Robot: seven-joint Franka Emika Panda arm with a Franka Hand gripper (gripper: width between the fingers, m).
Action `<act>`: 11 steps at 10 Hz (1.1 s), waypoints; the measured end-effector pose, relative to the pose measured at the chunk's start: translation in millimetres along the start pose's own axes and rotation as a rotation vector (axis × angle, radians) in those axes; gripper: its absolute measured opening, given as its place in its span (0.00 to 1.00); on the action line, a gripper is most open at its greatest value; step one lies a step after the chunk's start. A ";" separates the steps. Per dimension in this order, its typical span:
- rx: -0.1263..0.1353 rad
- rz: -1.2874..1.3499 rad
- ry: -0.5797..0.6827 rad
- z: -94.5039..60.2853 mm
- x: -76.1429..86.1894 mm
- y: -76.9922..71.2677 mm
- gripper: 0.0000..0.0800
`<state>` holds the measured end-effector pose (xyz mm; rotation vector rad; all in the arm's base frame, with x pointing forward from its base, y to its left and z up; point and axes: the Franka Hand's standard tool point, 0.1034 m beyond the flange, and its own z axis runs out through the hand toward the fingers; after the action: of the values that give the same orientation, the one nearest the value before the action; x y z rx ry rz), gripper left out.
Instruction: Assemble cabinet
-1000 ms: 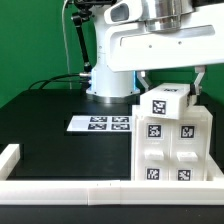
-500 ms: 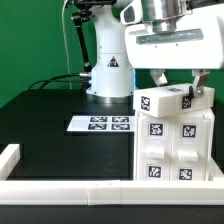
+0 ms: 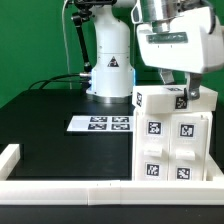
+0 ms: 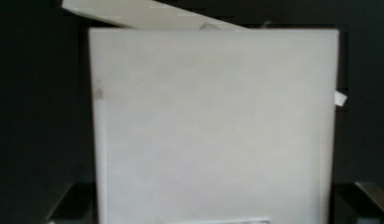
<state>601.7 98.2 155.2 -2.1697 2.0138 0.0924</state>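
Note:
The cabinet (image 3: 175,150), a tall white box with square tags on its front, stands at the exterior view's right. A white tagged top block (image 3: 160,100) sits on it. My gripper (image 3: 178,88) is low over this block, with a finger down each side, and appears shut on it. In the wrist view the block's white face (image 4: 215,120) fills the picture between my two dark fingers (image 4: 61,205). A tilted white edge (image 4: 153,15) shows beyond the block. The cabinet's inside is hidden.
The marker board (image 3: 100,124) lies flat on the black table near the arm's base (image 3: 108,75). A low white border wall (image 3: 70,190) runs along the front edge and up the exterior view's left side.
My gripper has shifted slightly to the exterior view's right. The tilted top block it carried now rests level on the cabinet.

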 end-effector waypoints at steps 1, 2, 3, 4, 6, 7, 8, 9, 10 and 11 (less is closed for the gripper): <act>0.010 0.093 -0.004 0.0 -3.9 -1.1 0.71; 0.030 0.176 -0.016 0.2 -4.2 -2.2 0.71; 0.035 0.266 -0.025 0.4 -4.4 -2.4 0.71; 0.036 0.331 -0.033 0.5 -5.2 -2.7 0.71; 0.038 0.360 -0.041 1.4 -8.0 -3.0 0.71; 0.039 0.325 -0.041 0.4 -7.7 -3.1 0.91; 0.044 0.292 -0.042 -3.6 -6.9 -3.7 0.98; 0.049 0.276 -0.043 -7.5 -7.5 -3.3 0.98; 0.055 0.256 -0.046 -11.5 -8.2 -3.0 1.00; 0.063 0.242 -0.053 -15.9 -9.4 -4.1 1.00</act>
<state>603.8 104.9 172.7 -1.8587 2.2084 0.1161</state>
